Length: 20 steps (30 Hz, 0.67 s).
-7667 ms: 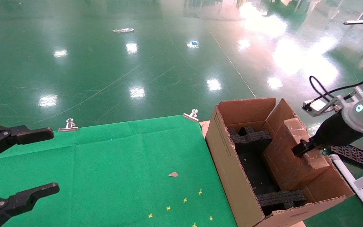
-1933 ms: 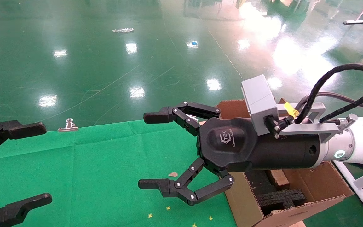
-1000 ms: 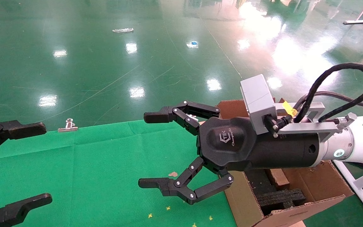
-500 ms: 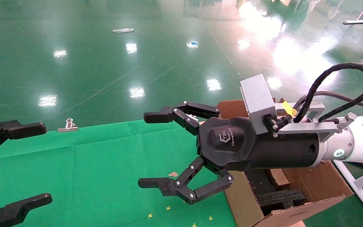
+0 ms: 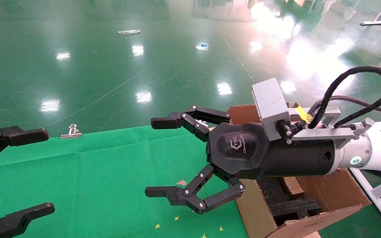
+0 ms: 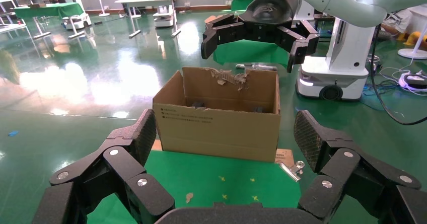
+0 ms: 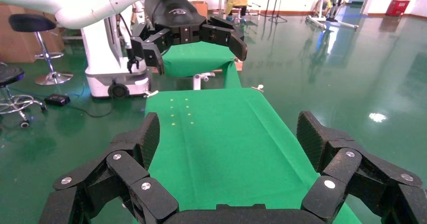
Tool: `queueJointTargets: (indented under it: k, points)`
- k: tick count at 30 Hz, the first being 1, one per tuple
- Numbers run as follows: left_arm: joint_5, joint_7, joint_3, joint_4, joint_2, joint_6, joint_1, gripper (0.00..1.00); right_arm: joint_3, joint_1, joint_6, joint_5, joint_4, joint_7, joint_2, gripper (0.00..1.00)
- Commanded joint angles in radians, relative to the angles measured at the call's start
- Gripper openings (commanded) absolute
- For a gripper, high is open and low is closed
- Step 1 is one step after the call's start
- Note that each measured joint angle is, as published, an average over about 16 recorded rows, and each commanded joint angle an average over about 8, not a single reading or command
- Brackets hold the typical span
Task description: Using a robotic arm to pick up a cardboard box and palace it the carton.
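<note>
The right arm has moved: right gripper (image 5: 172,157), jaws apart, hovers beside carton (image 5: 256,211).

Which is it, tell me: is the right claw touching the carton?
Apart. The left wrist view shows the right claw, open and empty, hanging above the carton with floor visible between them.

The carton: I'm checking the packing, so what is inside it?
Inside the carton, black foam inserts and one brown cardboard box end show. The right gripper, open and empty, hides the rest.
</note>
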Motion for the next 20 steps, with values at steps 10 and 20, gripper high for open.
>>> queueJointTargets:
  k: [10,20]
  points:
    - [0.0,0.0,0.0,0.0,0.0,0.0,0.0,1.0,0.0,0.0,0.0,0.0,0.0,0.0,0.0,1.0]
    - [0.0,0.0,0.0,0.0,0.0,0.0,0.0,1.0,0.0,0.0,0.0,0.0,0.0,0.0,0.0,1.0]
